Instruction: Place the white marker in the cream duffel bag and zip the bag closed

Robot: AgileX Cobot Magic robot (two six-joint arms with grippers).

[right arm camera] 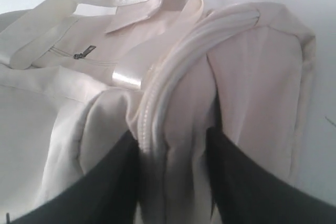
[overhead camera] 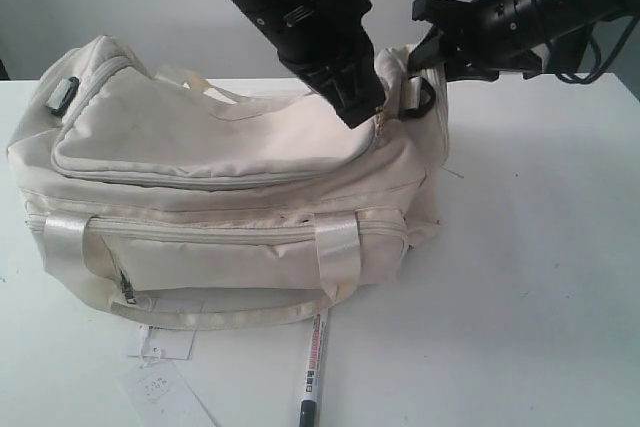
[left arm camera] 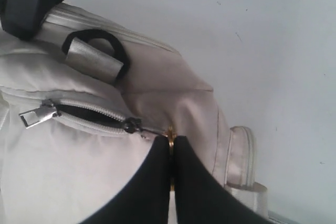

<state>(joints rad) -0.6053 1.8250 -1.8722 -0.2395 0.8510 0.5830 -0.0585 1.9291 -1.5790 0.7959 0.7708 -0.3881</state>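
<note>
The cream duffel bag (overhead camera: 220, 177) lies on the white table (overhead camera: 540, 247). The white marker (overhead camera: 312, 367), with red print and a dark cap, lies on the table just in front of the bag, outside it. My left gripper (overhead camera: 365, 112) (left arm camera: 169, 140) is shut on a small gold zipper pull (left arm camera: 169, 131) at the bag's right end. Beside that pull, a short stretch of the top zipper (left arm camera: 89, 115) gapes dark. My right gripper (overhead camera: 432, 47) (right arm camera: 173, 148) is open, its black fingers (right arm camera: 118, 177) standing on either side of the folded end of the bag (right arm camera: 178, 129).
Two white paper tags (overhead camera: 160, 345) (overhead camera: 165, 392) lie on the table by the bag's front left corner. A black D-ring (left arm camera: 97, 51) (overhead camera: 418, 97) sits at the bag's right end. The satin handle (overhead camera: 335, 252) drapes over the front, near the marker.
</note>
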